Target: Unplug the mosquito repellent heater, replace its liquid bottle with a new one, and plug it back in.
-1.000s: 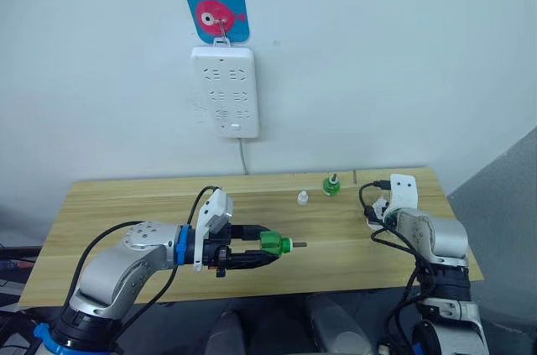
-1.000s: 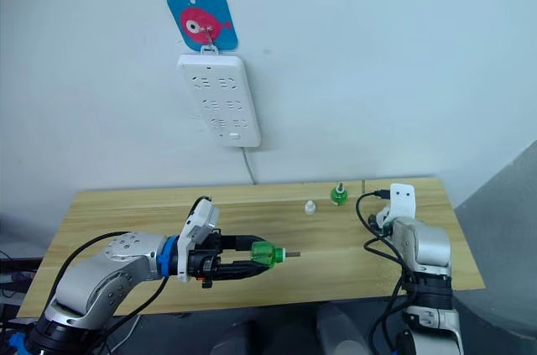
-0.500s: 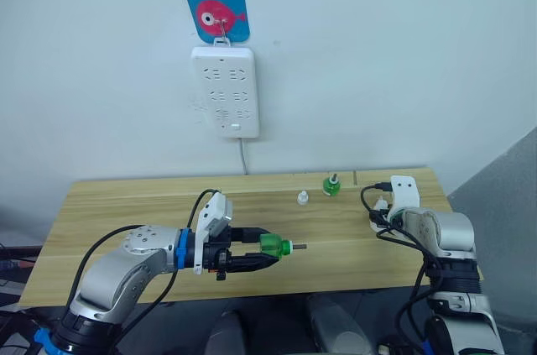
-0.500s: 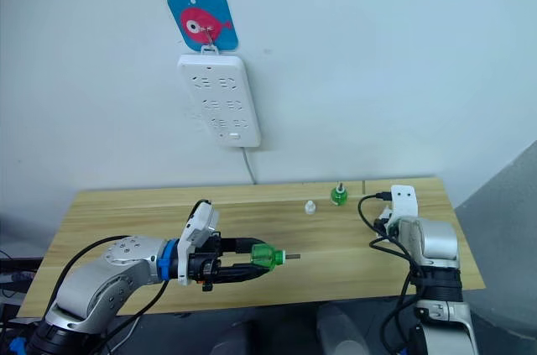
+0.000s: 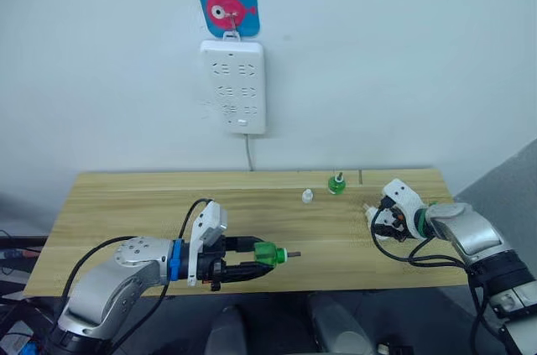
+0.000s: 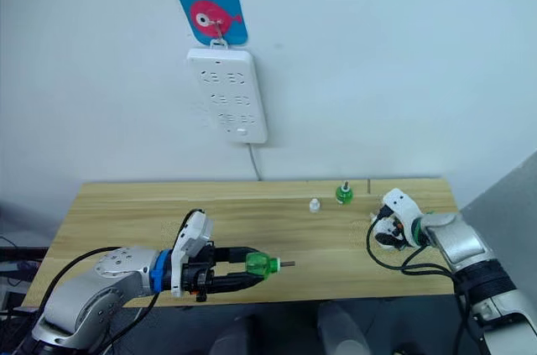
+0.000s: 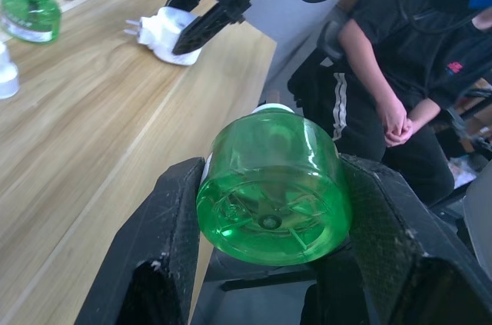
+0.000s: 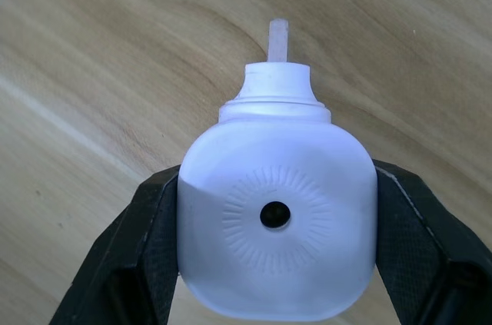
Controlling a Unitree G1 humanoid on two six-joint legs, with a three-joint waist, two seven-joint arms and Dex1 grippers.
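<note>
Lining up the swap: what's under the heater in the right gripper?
Bare table lies under the heater, which the right gripper holds. No bottle shows in its neck; its inside is hidden.

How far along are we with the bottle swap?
Done: heater unplugged, old bottle out and standing on the table, white cap near it. In hand: heater in right pincer, uncapped new bottle in left pincer. Left: fit bottle into heater, plug into the power strip.

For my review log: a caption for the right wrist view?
Right claw clamps the white heater above the wooden table.
</note>
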